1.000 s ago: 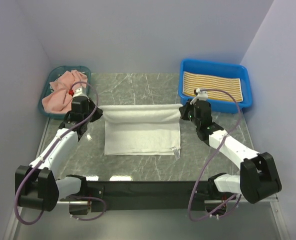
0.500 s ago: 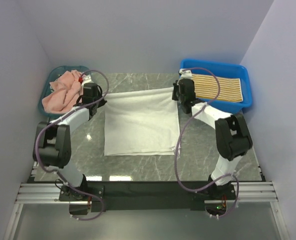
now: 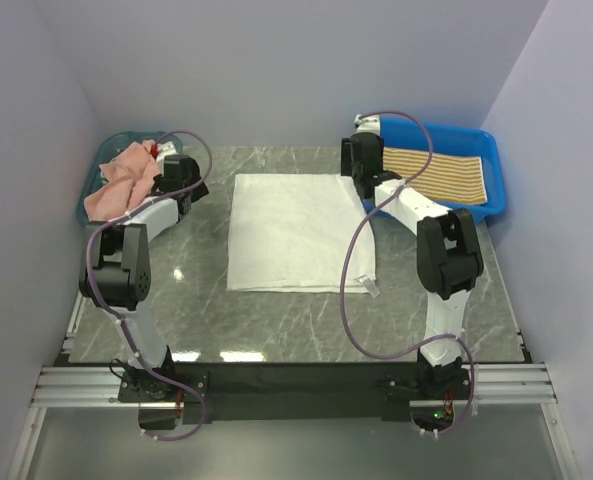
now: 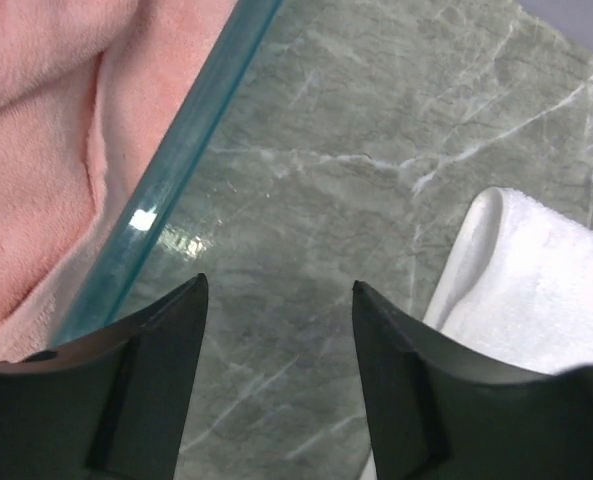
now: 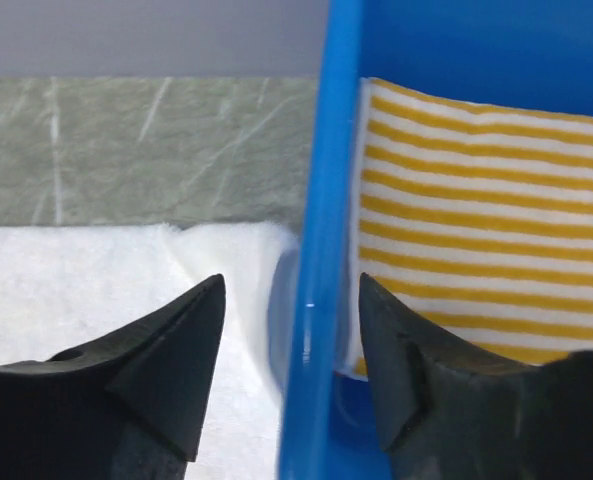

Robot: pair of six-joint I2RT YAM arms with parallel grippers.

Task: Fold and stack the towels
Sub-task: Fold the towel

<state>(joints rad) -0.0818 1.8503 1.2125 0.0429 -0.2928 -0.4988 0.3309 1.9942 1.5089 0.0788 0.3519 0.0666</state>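
**A:** Item one, white towel (image 3: 301, 232): location?

**B:** Flat on the surface (image 3: 296, 330), between the two grippers. Its far corners sit just inboard of each, and its body runs back toward the arm bases. It is nearly square, so I cannot tell the long axis.

**A:** Left gripper (image 4: 276, 300)?

**B:** Jaws apart, nothing held, bare surface beneath. The towel corner is near on its right. The teal basket (image 3: 88, 205) with the pink towel (image 3: 121, 185) is on its left.

**A:** Right gripper (image 5: 291, 290)?

**B:** Jaws apart, empty, over the wall of the blue tray (image 3: 431, 130). The towel corner is just beside it on its left. The yellow-and-white striped towel (image 3: 431, 172) is on its right, inside the tray.

**A:** Nearer arm?

**B:** The right, by my judgement. The next fold likely calls for both.
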